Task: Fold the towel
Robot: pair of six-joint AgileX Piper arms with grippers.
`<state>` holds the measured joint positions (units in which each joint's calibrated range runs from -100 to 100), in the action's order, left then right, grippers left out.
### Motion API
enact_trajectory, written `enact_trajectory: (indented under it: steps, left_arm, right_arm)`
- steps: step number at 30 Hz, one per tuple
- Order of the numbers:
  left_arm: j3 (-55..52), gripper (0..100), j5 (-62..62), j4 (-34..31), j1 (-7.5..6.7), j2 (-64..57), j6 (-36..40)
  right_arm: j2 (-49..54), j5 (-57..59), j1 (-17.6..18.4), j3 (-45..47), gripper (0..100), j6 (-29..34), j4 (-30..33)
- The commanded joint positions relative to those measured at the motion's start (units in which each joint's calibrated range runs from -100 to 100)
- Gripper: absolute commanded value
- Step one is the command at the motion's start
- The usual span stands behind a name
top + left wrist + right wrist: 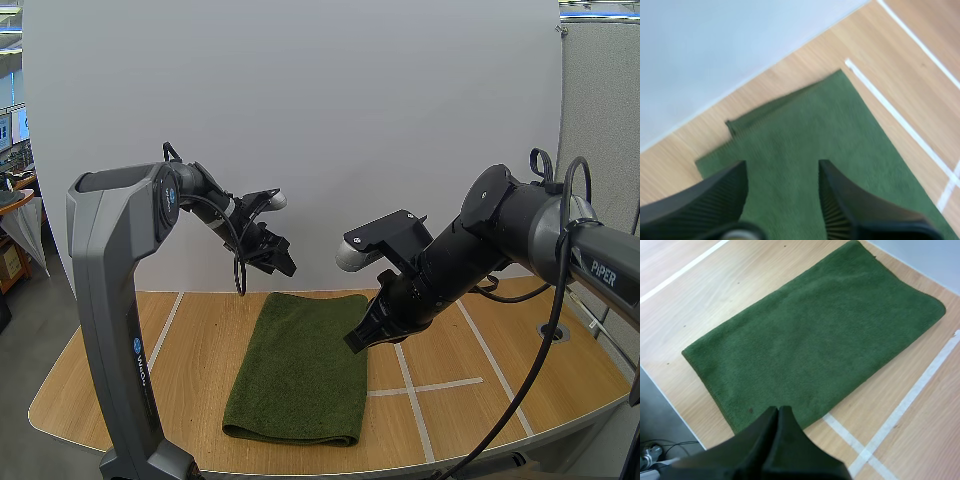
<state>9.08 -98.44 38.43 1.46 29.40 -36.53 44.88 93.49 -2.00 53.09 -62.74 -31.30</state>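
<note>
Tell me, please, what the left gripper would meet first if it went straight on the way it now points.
Most likely the green towel: the left gripper, jaws open, points down at the towel's far end, with nothing between them. How far above it hangs is unclear.

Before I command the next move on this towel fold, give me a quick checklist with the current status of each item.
1. Towel lying flat on the table: ok.
2. Left gripper open and empty, above the towel's far end: ok.
3. Right gripper open for a grasp: not ok; its fingers are shut on nothing, above the towel's right edge.
4. Far edges lined up: not ok; in the left wrist view a lower layer sticks out at a far corner.
5. Number of folds already made: cannot tell.
</note>
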Motion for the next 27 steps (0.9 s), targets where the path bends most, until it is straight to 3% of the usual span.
enact_trajectory:
  steps: [1,12,23,27]
  left_arm:
    - [-9.03,64,-1.56,-1.00,0.13,-5.72,-2.13]
    - [-26.91,64,-1.56,-1.76,0.40,-17.95,-6.67]
    - [-37.77,64,0.43,-4.10,5.12,-18.92,-9.66]
    - [-42.69,64,5.42,-3.87,5.48,-18.77,-12.48]
  right_arm:
    - [0.41,-7.36,0.01,-0.20,0,0.02,0.77]
    - [-12.02,-21.52,0.01,0.79,0,-0.11,-2.50]
    - [-28.50,-23.84,0.01,0.79,0,-6.18,-10.87]
    - [-33.38,-20.55,0.01,0.79,0,-8.07,-12.97]
